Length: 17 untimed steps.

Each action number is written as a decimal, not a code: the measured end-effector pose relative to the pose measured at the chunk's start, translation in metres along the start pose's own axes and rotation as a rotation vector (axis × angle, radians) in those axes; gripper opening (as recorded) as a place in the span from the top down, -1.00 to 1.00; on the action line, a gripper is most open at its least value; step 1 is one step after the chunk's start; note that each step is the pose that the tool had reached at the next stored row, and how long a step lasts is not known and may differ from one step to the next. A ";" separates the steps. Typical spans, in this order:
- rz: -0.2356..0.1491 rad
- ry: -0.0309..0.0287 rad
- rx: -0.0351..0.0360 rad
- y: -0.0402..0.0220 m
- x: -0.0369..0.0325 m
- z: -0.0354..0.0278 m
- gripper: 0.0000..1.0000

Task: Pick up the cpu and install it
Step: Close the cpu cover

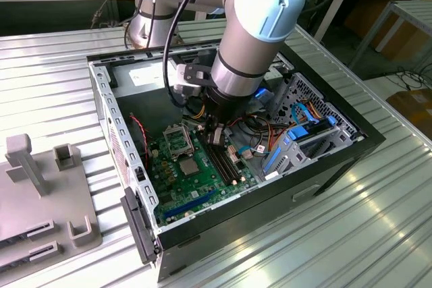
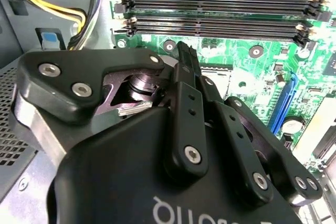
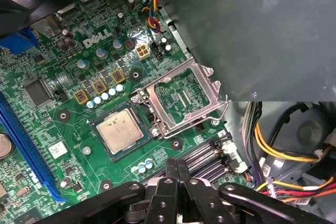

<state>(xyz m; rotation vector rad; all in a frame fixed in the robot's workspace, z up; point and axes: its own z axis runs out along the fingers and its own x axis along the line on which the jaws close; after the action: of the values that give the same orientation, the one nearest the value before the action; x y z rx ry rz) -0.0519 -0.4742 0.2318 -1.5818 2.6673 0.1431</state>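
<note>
A ribbed metal table (image 1: 378, 234) carries an open computer case (image 1: 223, 217) in the exterior view. There the gripper (image 1: 216, 138) hangs over the motherboard (image 1: 175, 193) and the cpu (image 1: 189, 166) lies flat, ungrasped, in the socket, just beside its open metal frame (image 1: 177, 139), so I judge the pick-up already made. In the second wrist view the fingers (image 2: 186, 72) are drawn together on nothing, near the memory slots (image 2: 210, 24). In the first wrist view the cpu lies apart from the fingertips, with cables (image 3: 257, 135) and a grey box (image 3: 252, 35) crowding one side.

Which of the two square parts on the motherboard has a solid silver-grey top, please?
The cpu: its top is one plain metal face, whereas the socket's metal frame beside it is open in the middle.
</note>
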 end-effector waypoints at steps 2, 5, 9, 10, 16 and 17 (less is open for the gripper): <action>-0.008 -0.0004 -0.0011 0.0010 -0.0016 0.0003 0.79; -0.017 0.0000 -0.0019 0.0030 -0.0053 0.0008 0.79; -0.033 -0.0268 -0.0177 0.0032 -0.0058 0.0010 0.79; -0.038 -0.0407 -0.0257 0.0032 -0.0058 0.0010 0.79; -0.089 -0.0634 -0.0451 0.0037 -0.0066 0.0014 0.79; -0.090 -0.0633 -0.0453 0.0037 -0.0066 0.0014 0.79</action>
<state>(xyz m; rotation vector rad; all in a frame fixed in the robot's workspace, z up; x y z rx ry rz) -0.0520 -0.4665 0.2312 -1.6770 2.5583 0.2479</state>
